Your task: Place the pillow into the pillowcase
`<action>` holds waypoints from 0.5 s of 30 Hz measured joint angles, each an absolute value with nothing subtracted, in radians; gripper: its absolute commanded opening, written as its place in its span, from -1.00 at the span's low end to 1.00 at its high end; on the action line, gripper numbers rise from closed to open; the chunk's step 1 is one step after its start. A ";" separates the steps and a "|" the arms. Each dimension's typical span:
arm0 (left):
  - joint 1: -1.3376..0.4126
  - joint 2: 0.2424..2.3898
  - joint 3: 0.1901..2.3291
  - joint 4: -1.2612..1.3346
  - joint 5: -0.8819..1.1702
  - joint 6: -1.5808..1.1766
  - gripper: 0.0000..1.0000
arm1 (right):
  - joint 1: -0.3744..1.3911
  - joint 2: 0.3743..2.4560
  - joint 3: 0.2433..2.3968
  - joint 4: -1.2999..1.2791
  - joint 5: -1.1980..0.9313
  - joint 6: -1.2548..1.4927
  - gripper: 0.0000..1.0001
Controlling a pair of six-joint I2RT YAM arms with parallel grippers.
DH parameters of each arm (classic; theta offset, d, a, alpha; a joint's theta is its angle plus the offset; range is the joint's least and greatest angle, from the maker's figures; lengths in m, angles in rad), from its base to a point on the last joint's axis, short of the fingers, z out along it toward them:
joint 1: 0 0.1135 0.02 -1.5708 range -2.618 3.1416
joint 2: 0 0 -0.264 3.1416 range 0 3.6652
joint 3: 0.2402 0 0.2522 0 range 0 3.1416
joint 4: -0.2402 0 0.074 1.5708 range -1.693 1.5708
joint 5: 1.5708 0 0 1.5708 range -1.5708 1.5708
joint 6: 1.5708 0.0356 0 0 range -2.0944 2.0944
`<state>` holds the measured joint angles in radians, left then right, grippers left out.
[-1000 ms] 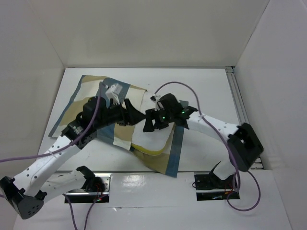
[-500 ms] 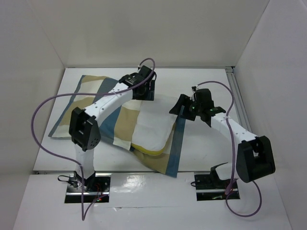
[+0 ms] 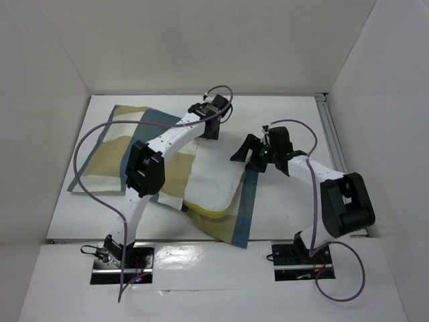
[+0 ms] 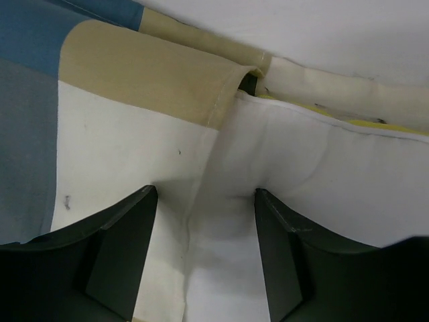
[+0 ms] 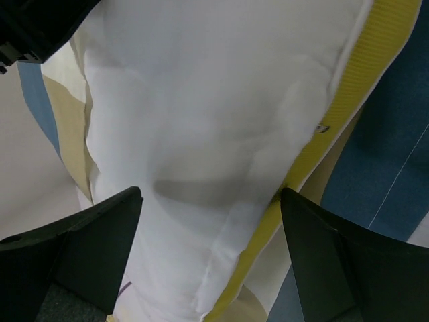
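The pillowcase [image 3: 107, 164], in blue, tan and cream blocks, lies flat across the table's left and middle. The white pillow [image 3: 214, 180] sits partly inside its right-hand opening, with its yellow band [image 3: 208, 210] showing at the near edge. My left gripper [image 3: 203, 134] is open at the far edge. In the left wrist view it [image 4: 204, 193] straddles the line where the pillowcase hem [image 4: 154, 80] meets the pillow [image 4: 322, 174]. My right gripper [image 3: 242, 151] is open just right of the pillow. In the right wrist view it [image 5: 209, 194] hovers over the pillow [image 5: 201, 121] and the yellow band [image 5: 348, 87].
White walls enclose the table on three sides. A metal rail [image 3: 332, 134] runs along the right edge. Purple cables [image 3: 87, 144] loop over the pillowcase and above both arms. The arm mounts [image 3: 295, 258] sit at the near edge.
My left arm has swung from high over the pillowcase's middle down to the far edge of the pillow. My right gripper has drawn back right, off the pillow's middle, and stays open.
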<state>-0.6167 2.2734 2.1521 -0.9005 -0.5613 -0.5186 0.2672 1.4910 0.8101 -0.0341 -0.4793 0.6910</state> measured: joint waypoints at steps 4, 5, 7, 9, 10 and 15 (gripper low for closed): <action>-0.607 2.307 2.159 -0.907 -0.571 -0.518 0.25 | 0.259 1.525 0.808 -0.017 -0.489 0.691 0.74; -0.605 2.307 2.162 -0.910 -0.573 -0.519 0.24 | 0.259 1.531 0.808 -0.012 -0.490 0.690 0.69; -0.603 2.307 2.176 -0.912 -0.580 -0.518 0.14 | 0.258 1.542 0.804 0.002 -0.493 0.686 0.63; -0.598 2.307 2.181 -0.910 -0.580 -0.513 0.11 | 0.258 1.553 0.797 0.017 -0.500 0.686 0.63; -0.596 2.307 2.181 -0.909 -0.580 -0.507 0.11 | 0.258 1.560 0.794 0.025 -0.506 0.686 0.63; -0.588 2.307 2.183 -0.905 -0.581 -0.498 -0.28 | 0.257 1.601 0.791 0.076 -0.529 0.686 0.47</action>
